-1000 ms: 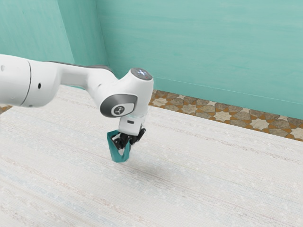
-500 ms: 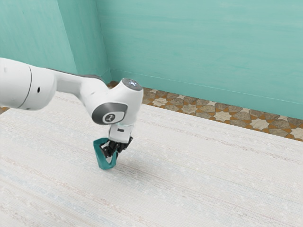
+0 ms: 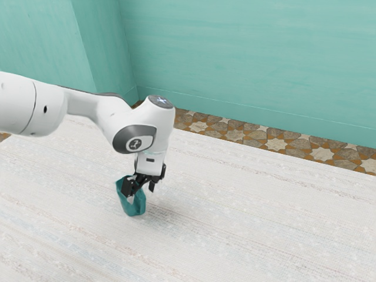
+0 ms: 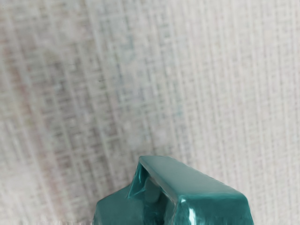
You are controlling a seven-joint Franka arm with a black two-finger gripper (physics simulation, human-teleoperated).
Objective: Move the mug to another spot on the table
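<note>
The teal mug (image 3: pixel 131 204) sits tilted in the lower left-centre of the exterior view, low over the pale table (image 3: pixel 264 205). We cannot see inside it (the fingers cover its mouth). Compared with a second ago, arm and mug have shifted toward the frame's left and dropped lower, and over the last half second only slightly. Our gripper (image 3: pixel 141 187) no longer pinches the mug's rim, fingers spread apart. In the wrist view the mug (image 4: pixel 187 199) lies just under our hand.
</note>
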